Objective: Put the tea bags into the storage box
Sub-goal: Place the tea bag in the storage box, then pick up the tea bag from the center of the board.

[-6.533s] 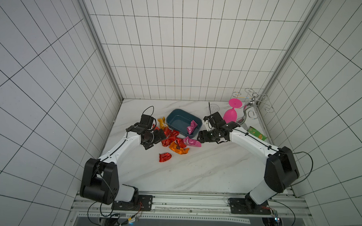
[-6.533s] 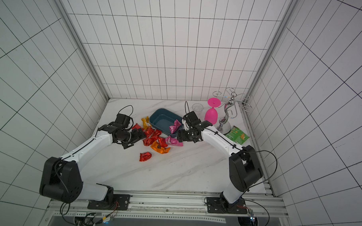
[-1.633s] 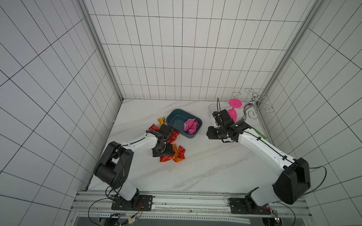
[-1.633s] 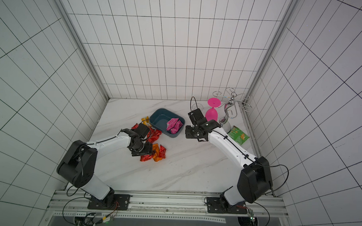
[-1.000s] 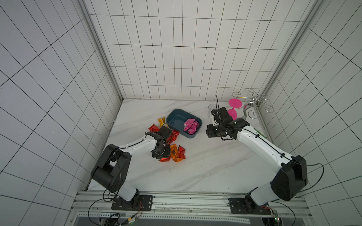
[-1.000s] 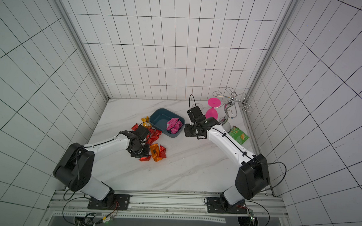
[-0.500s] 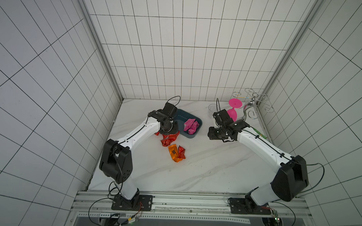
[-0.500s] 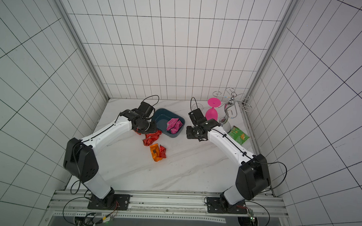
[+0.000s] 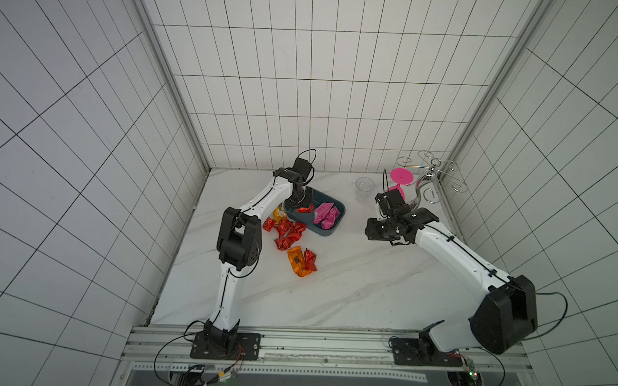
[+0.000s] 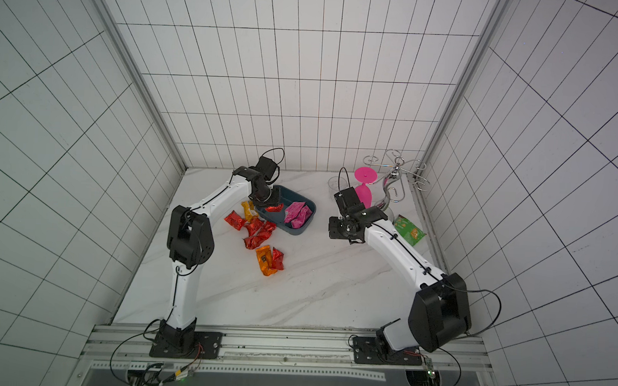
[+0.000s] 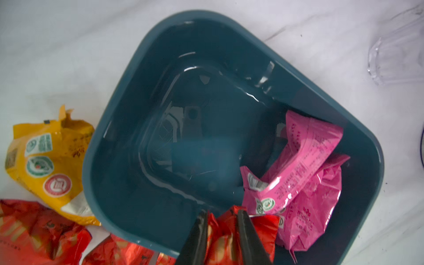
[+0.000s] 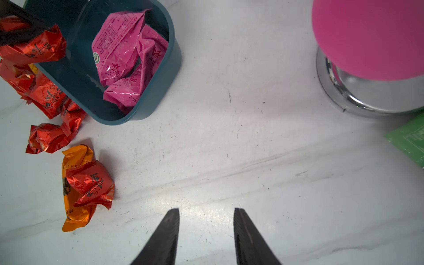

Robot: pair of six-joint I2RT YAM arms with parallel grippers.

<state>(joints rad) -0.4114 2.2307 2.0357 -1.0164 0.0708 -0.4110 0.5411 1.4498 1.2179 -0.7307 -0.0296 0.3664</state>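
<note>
On the table (image 9: pixel 350 283), an orange tea bag (image 9: pixel 295 264) lies nearest, touching a crumpled red sachet (image 9: pixel 310 259). Beyond them, loose red tea bags (image 9: pixel 286 232) cluster just beside the storage box (image 9: pixel 325 232). The right gripper (image 12: pixel 205 210) hovers well apart, its fingers parted and empty. Over the box, the left gripper (image 11: pixel 221 212) pinches a red tea bag (image 9: pixel 304 210), and two pink tea bags (image 9: pixel 326 215) lie inside.

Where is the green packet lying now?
In a top view the green packet lies flat near the table's right edge, beside the right arm and close to the chrome rack.
</note>
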